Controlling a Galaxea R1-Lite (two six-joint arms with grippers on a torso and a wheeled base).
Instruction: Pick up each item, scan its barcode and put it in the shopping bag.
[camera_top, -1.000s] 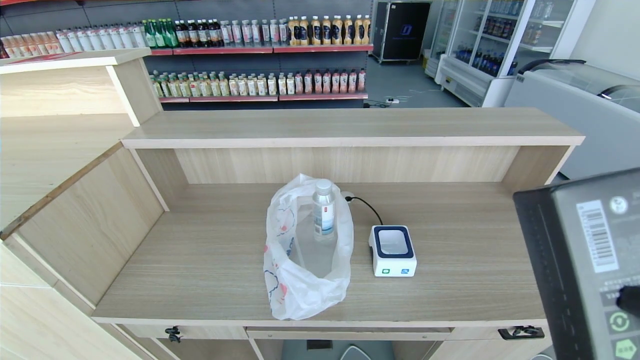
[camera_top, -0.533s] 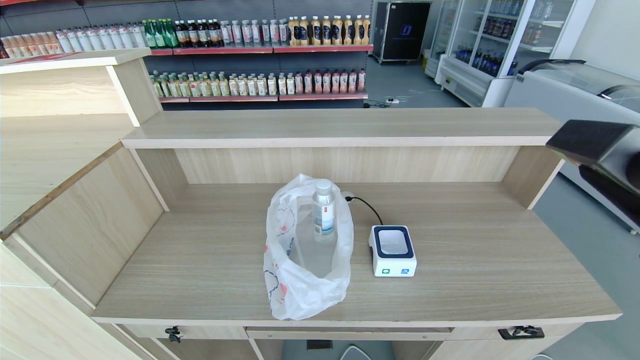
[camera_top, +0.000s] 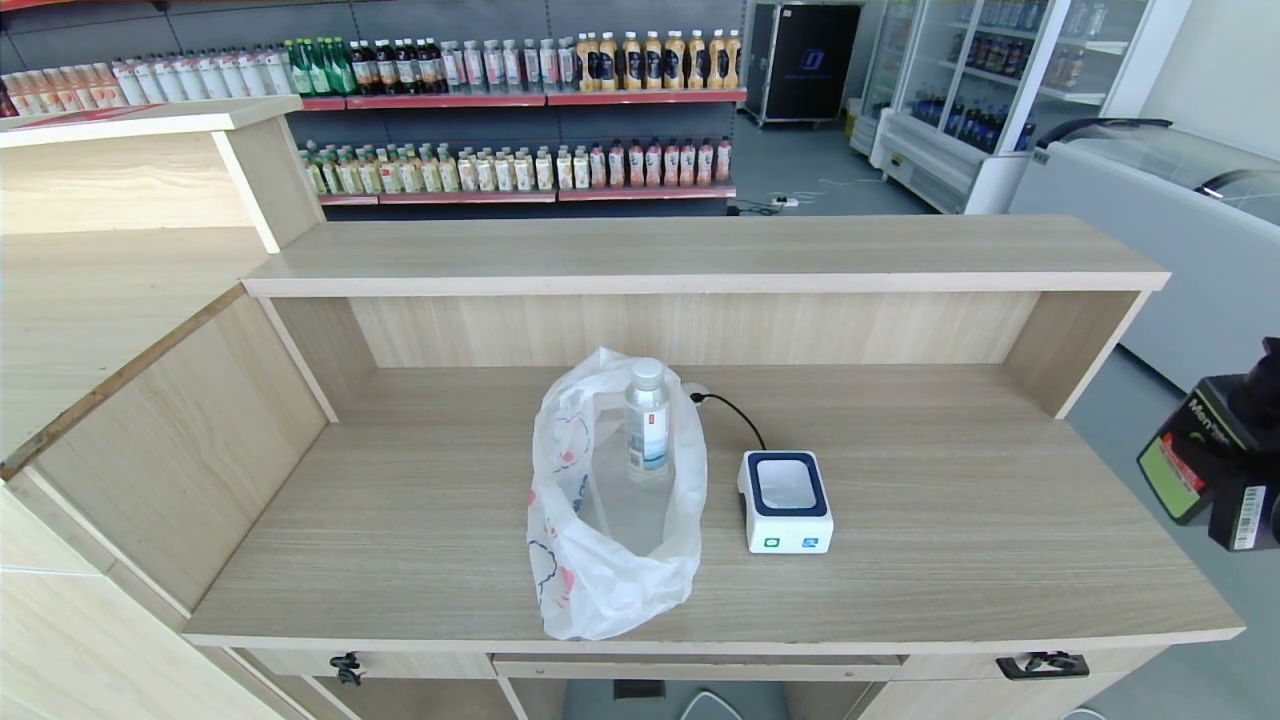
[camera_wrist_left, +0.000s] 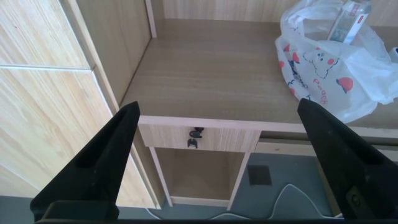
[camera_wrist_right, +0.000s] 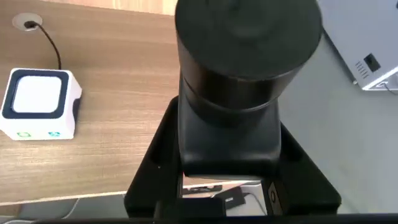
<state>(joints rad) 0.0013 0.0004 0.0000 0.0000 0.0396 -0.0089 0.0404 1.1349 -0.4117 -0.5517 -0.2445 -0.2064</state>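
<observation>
Black bottle (camera_top: 1195, 455) at right edge of frame, past counter (camera_top: 950, 520) end, clamped in right gripper (camera_wrist_right: 228, 180); probably rigid, slick, so hold flat sides; left gripper (camera_wrist_left: 217, 106) wide open, empty.

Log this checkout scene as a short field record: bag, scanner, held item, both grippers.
shopping bag: open on the counter, left of the scanner
water bottle: upright inside the bag
scanner: window up, cabled, nothing over it
black container: in the right gripper, beyond the counter's right end
left gripper: jaws apart, empty, before the counter's front edge, left side
</observation>
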